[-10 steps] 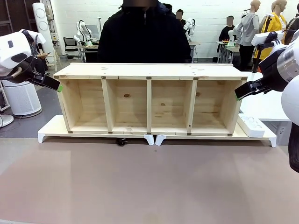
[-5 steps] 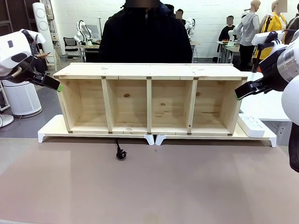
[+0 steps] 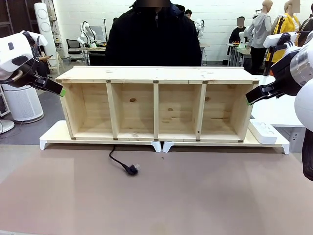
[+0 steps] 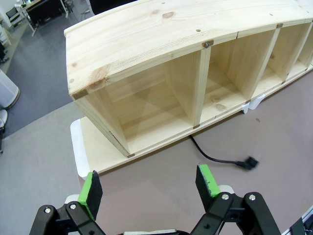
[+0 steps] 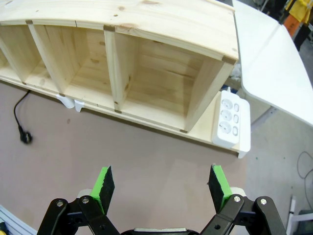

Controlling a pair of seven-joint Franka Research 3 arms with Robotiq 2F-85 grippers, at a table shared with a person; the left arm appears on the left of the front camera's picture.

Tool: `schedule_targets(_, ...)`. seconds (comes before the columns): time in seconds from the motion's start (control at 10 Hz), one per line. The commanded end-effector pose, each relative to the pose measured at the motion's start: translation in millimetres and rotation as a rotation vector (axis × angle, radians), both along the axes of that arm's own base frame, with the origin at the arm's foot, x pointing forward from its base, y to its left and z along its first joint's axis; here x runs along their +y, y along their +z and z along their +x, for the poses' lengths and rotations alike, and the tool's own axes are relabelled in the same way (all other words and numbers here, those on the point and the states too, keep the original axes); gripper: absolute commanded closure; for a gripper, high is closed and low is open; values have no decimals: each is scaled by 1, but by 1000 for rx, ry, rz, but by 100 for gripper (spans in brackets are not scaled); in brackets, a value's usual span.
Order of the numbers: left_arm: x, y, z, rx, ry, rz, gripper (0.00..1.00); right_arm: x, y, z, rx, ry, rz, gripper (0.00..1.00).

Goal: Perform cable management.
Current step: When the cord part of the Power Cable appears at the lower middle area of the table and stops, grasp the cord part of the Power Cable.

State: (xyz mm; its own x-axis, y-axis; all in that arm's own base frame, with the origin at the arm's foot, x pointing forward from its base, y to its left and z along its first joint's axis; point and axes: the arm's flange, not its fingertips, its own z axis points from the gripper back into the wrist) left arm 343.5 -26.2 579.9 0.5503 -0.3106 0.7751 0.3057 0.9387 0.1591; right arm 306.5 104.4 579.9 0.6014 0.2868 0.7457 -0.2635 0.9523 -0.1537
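Note:
A thin black cable [image 3: 117, 160] comes out from under the wooden shelf unit [image 3: 155, 74] and curls across the brown table, ending in a black plug [image 3: 131, 169]. From the left wrist, the cable [image 4: 210, 156] and its plug [image 4: 247, 163] lie ahead and to the right of the fingers. The cable [image 5: 17, 117] sits far left in the right wrist view. My left gripper [image 3: 57, 90] hangs open beside the shelf's left end, high above the table. At the right end my right gripper [image 3: 251, 98] is open too. Both hold nothing.
A white power strip [image 3: 263, 131] lies on the white base board [image 3: 54, 138] right of the shelf. A person in dark clothes [image 3: 152, 36] stands behind the shelf. A white table [image 5: 274, 68] adjoins on the right.
The plug has slid out from under the shelf toward me and then to the right, drawing more cable onto the table. Both arms are still.

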Motion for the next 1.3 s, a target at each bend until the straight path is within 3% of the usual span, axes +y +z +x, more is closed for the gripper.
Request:
schedule_targets(0.0,2,1,0,-10,2,-5,0,1,-3,3,4,3,-1,0)
schedule_targets(1.0,2,1,0,-10,2,-5,0,0,0,0,0,0,0,0)
schedule_targets(1.2,2,1,0,-10,2,-5,0,29,-4,21,38,82,-45,0)
